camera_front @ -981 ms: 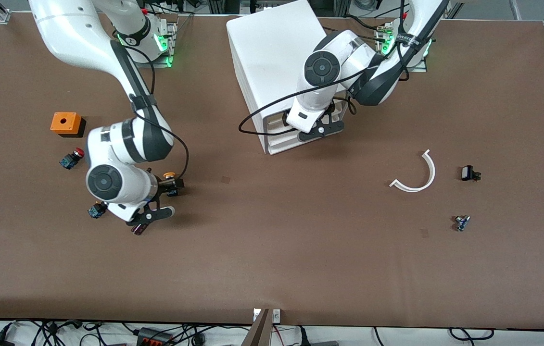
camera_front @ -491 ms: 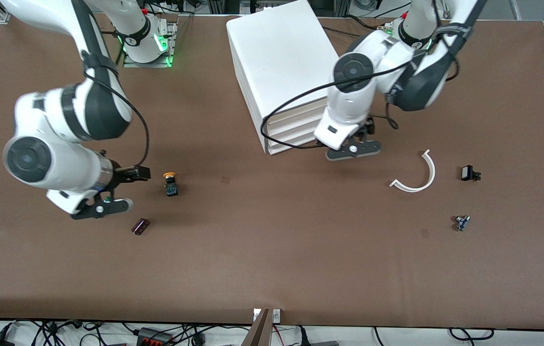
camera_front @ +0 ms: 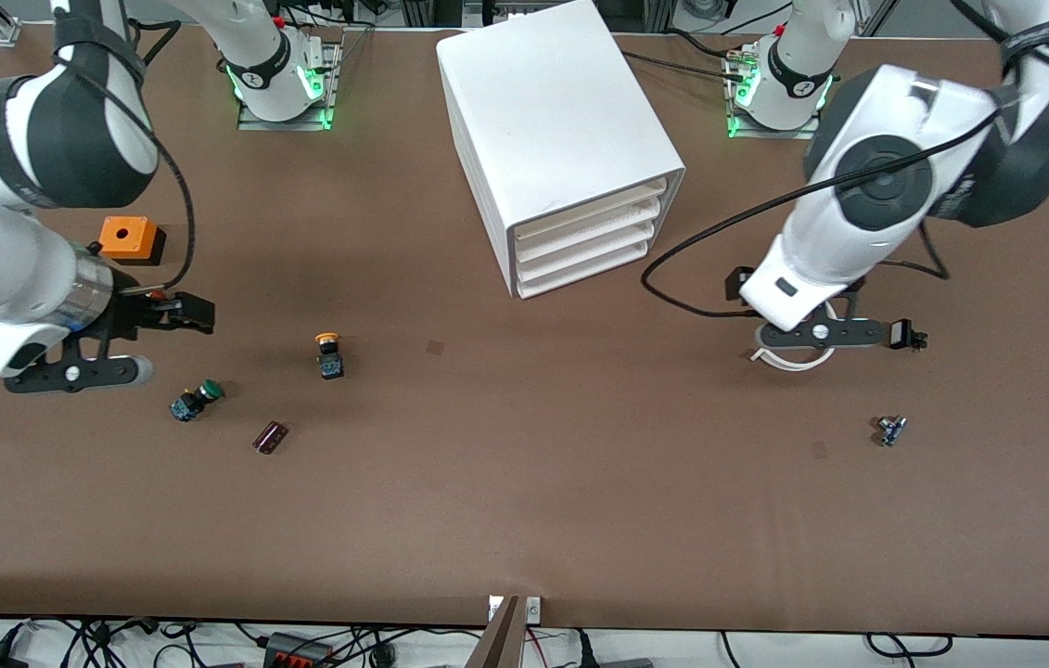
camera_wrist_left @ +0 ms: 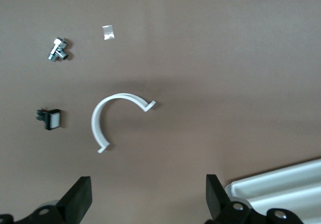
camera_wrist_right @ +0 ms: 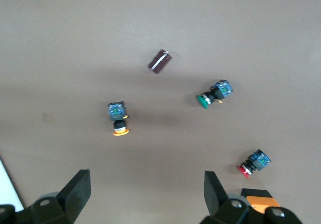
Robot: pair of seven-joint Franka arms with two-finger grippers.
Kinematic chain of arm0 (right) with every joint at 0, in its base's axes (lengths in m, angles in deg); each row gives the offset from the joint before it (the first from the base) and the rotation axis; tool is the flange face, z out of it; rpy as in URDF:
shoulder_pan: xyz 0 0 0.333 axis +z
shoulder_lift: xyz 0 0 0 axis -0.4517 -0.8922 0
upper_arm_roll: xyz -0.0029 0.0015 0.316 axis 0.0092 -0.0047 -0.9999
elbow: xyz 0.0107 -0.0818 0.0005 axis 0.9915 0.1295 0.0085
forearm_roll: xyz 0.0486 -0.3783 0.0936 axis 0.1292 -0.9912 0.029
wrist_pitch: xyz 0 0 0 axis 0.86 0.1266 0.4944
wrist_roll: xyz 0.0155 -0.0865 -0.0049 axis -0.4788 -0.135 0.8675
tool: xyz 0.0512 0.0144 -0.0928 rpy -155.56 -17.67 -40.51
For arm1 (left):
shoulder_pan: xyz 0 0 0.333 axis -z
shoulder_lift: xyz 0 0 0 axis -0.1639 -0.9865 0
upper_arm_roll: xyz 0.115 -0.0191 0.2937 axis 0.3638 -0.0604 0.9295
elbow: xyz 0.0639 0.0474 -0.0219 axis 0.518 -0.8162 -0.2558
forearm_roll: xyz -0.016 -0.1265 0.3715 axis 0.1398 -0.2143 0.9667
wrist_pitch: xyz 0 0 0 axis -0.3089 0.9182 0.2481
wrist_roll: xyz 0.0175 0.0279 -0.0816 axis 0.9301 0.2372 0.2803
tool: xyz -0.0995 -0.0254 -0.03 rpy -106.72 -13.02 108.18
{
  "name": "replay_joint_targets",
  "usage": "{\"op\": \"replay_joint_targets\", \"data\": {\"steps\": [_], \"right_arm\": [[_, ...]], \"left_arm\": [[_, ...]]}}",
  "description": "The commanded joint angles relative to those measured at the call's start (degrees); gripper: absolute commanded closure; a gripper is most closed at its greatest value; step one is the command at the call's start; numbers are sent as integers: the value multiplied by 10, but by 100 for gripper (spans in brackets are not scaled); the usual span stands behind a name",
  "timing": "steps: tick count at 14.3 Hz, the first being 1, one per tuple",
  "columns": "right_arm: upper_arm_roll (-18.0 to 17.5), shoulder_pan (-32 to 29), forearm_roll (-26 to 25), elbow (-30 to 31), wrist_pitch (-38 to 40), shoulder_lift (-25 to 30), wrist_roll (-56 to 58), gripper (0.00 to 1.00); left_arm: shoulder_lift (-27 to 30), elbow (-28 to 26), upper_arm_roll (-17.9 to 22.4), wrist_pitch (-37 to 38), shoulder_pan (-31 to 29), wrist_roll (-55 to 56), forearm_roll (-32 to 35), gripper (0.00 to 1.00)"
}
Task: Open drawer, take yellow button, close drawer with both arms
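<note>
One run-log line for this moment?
drawer: shut | button: on table, free | left hand: open above white clip | right hand: open, empty

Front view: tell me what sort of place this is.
Likely a robotics lab bench: two arms bolted to a brown table, a white drawer cabinet, and loose parts like the orange-capped button.

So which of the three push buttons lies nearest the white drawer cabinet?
The orange-yellow-capped push button, alone on the brown table. The green-capped push button and the red-capped push button lie farther toward the right arm's end.
</note>
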Motion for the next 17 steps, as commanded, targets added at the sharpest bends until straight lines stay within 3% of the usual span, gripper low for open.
{"op": "replay_joint_targets", "data": {"steps": [1, 5, 8, 10, 12, 14, 17], "right_arm": [[6, -14, 0, -5, 4, 3, 3, 0], [14, -28, 7, -5, 6, 32, 8, 0], [1, -55, 6, -5, 1, 54, 4, 0], [-3, -81, 5, -5, 2, 64, 4, 0], [-56, -147, 4, -4, -1, 77, 8, 0], [-101, -196, -1, 2, -2, 91, 8, 0], [-106, -206, -12, 3, 0, 96, 11, 0]], "left_arm": [[32, 12, 32, 35, -7, -91, -3, 0], [101, -34, 128, 42, -10, -208, -94, 0], [162, -108, 184, 8, -8, -267, -146, 0], [195, -159, 207, -39, -5, -280, -172, 0], [230, -203, 218, -108, 7, -281, -169, 0], [231, -202, 221, -136, 24, -276, -165, 0], [232, -198, 233, -126, 31, -275, -153, 0]]}}
